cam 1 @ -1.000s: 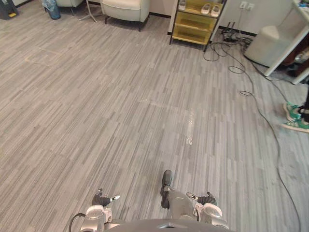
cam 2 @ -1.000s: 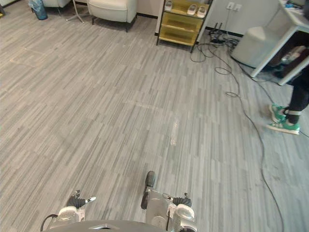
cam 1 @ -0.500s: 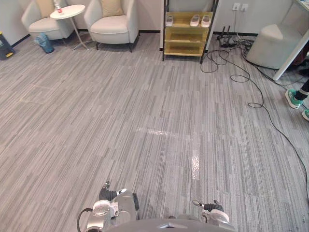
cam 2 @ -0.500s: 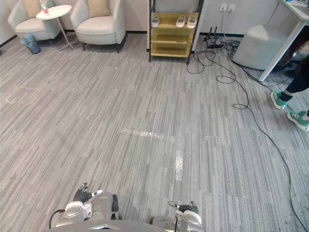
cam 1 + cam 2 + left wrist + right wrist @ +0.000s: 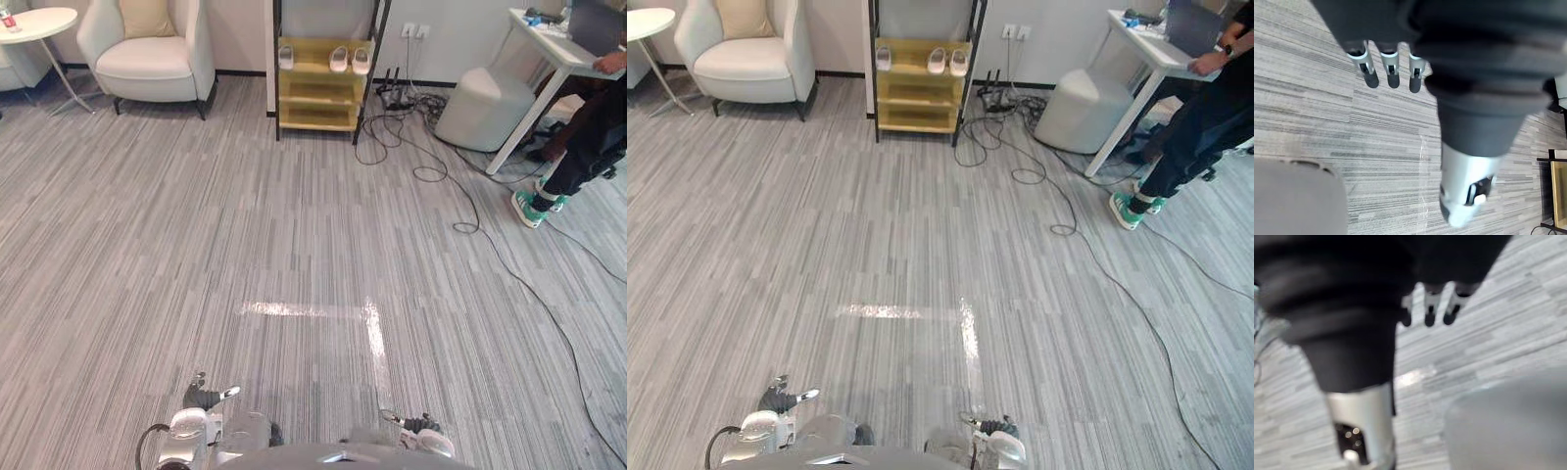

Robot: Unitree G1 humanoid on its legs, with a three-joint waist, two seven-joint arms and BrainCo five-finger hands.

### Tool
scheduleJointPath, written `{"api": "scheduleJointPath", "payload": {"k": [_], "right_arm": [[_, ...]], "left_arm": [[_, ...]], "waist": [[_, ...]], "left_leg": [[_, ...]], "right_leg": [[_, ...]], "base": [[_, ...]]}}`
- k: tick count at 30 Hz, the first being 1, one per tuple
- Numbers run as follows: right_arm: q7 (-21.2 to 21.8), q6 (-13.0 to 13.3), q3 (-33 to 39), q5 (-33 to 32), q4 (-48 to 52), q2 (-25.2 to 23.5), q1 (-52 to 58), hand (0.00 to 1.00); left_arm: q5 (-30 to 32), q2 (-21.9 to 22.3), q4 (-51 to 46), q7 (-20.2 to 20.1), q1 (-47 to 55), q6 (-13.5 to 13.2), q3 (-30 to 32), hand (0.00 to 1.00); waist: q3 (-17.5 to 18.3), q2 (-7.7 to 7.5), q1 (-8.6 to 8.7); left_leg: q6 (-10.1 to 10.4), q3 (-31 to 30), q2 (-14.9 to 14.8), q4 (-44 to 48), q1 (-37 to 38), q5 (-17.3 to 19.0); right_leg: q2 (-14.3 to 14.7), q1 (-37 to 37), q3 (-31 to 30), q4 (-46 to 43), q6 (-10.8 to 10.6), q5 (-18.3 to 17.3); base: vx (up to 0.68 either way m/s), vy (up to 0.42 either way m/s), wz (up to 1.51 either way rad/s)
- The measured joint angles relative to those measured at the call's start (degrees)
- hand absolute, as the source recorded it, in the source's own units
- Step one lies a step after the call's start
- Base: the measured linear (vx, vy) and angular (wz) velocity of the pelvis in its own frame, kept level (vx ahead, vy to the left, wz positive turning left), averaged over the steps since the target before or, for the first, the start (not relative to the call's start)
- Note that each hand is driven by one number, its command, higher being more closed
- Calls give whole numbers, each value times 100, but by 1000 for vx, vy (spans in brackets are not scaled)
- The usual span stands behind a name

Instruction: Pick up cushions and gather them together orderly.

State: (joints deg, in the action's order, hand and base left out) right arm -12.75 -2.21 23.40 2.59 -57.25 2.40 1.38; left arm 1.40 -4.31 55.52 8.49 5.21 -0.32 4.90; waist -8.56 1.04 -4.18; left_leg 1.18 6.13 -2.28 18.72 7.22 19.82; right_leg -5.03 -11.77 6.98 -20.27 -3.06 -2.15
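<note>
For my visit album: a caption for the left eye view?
Grey floor leading to a white armchair with a tan cushion, a yellow shoe shelf and a person at a desk.

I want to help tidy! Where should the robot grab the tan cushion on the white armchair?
Probably a side edge, reaching in from the front: the tan cushion stands upright against the back of the white armchair, whose back and arms wall off the other sides.
</note>
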Motion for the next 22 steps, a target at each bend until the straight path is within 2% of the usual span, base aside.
{"api": "scheduleJointPath", "payload": {"k": [3, 5, 6, 7, 10, 12, 14, 15, 16, 17, 20, 22], "right_arm": [[1, -18, 15, 6, -28, 201, 60, 0], [0, -20, 29, 4, -45, 231, 69, 0], [0, -22, 35, 4, -72, 243, 101, 0], [-1, -24, 37, 7, -127, 252, 159, 0], [0, -20, 38, 4, -215, 266, 186, 0], [-1, -25, 38, 0, -221, 261, 186, 0], [-5, -30, 38, -4, -219, 262, 194, 0], [-5, -22, 46, -2, -223, 270, 190, 0], [-5, -27, 27, -4, -223, 247, 197, 0], [-3, -26, -1, -1, -225, 210, 225, 0], [-3, -25, 31, -2, -225, 135, 229, 0], [-1, -24, 45, -1, -224, 130, 248, 0]], "left_arm": [[-1, 210, 69, 2, 89, -3, 12, 0], [1, 213, 82, -13, 75, -3, 6, 0], [1, 211, 77, -25, 70, -2, 4, 0], [1, 188, 62, -45, 74, -3, 9, 0], [1, 173, -1, -66, 140, -8, 1, 0], [4, 147, 16, -112, 160, -2, -7, 0], [23, 139, 20, -122, 163, 17, -18, 0], [52, 126, 32, -127, 150, 23, -54, 0], [55, 41, 55, -129, 134, 26, -70, 0], [52, -18, 78, -131, 104, 23, -84, 0], [53, -71, 159, -131, 106, 27, -80, 0], [51, -66, 200, -134, 127, 30, -67, 0]], "waist": [[127, 316, -17], [117, 378, -1], [91, 373, -3], [66, 352, -55], [59, 347, -97], [57, 344, -103], [52, 338, -98], [30, 341, -102], [45, 266, -179], [48, 110, -183], [35, 42, -209], [26, 51, -196]], "left_leg": [[153, -289, -354, -2, -86, -10], [234, -461, -478, 494, -355, -57], [352, -516, -569, 1132, -614, -145], [349, -533, -683, 1919, -925, -297], [311, -309, -785, 2455, -1300, -293], [304, -218, -770, 2124, -1487, -277], [400, -150, -675, 1172, -1491, -355], [306, -137, -599, 648, -1419, -594], [266, -18, -402, 293, -1225, -728], [170, 12, -249, 85, -1113, -808], [118, 32, -77, -8, -1041, -839], [89, 45, 42, -173, -822, -856]], "right_leg": [[254, 17, 295, 40, 170, -293], [333, 171, 457, 168, 236, -354], [375, 382, 589, 296, 293, -391], [400, 677, 707, 440, 350, -430], [412, 1070, 781, 679, 376, -516], [394, 1189, 761, 824, 335, -489], [318, 1234, 717, 852, 188, -452], [299, 1249, 675, 841, 72, -467], [185, 1283, 544, 930, -9, -427], [87, 1380, 518, 1182, -86, -322], [-12, 1526, 464, 1483, -114, -190], [-96, 1682, 430, 1579, -117, -189]], "base": [[298, -273, 35], [191, -214, 45], [162, -164, 56], [151, -139, 48], [128, -58, 20], [108, 46, -6], [103, 139, -10], [121, 176, -10], [160, 194, -5], [152, 139, -4], [141, 159, 4], [59, 68, 2]]}}
